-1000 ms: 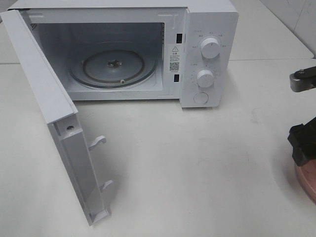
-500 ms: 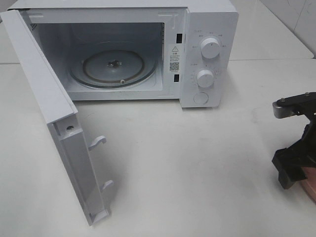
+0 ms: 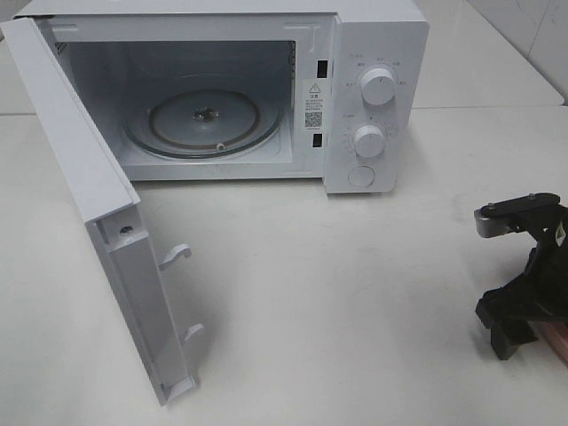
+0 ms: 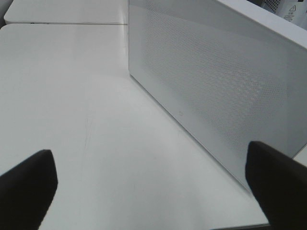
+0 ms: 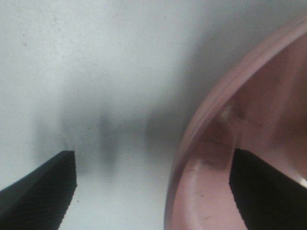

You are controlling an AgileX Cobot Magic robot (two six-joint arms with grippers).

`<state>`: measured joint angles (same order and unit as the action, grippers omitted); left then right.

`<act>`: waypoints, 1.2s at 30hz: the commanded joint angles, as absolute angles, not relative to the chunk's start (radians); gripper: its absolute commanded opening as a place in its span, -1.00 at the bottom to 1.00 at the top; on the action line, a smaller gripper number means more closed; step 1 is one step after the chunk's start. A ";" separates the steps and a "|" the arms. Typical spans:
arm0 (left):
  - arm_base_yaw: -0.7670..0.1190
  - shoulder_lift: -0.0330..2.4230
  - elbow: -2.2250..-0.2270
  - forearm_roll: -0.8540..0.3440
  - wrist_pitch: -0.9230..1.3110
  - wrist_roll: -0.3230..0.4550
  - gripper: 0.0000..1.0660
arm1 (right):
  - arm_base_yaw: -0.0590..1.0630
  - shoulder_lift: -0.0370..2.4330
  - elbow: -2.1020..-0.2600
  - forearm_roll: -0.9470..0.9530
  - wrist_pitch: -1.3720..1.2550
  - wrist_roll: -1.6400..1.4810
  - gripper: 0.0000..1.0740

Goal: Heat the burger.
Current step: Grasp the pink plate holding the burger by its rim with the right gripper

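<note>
The burger is out of view in every frame. Only a sliver of its pink plate (image 3: pixel 558 343) shows at the right edge of the high view, under my right gripper (image 3: pixel 517 334). The right wrist view shows that gripper (image 5: pixel 153 191) open and straddling the plate's rim (image 5: pixel 199 129), with one finger inside the plate and the other over the table. My left gripper (image 4: pixel 153 187) is open and empty beside the outer face of the microwave door (image 4: pixel 216 96); the high view does not show it.
The white microwave (image 3: pixel 377 44) stands at the back with its door (image 3: pixel 98 204) swung wide open to the left. A bare glass turntable (image 3: pixel 204 120) lies inside. Two knobs and a button sit on its right panel.
My right gripper has moved left and toward the table's front edge, lower over the pink plate, hiding more of it. The microwave has not moved.
</note>
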<state>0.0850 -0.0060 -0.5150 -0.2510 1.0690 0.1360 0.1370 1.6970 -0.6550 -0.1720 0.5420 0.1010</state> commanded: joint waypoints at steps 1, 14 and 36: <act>0.084 -0.022 -0.515 -0.252 1.063 0.132 0.87 | 0.132 1.710 -0.648 -0.168 0.539 0.093 0.53; 0.084 -0.022 -0.515 -0.252 1.063 0.132 0.87 | 0.132 1.713 -0.648 -0.168 0.540 0.095 -0.10; 0.084 -0.022 -0.515 -0.252 1.063 0.132 0.87 | 0.137 1.699 -0.648 -0.276 0.576 0.250 -1.00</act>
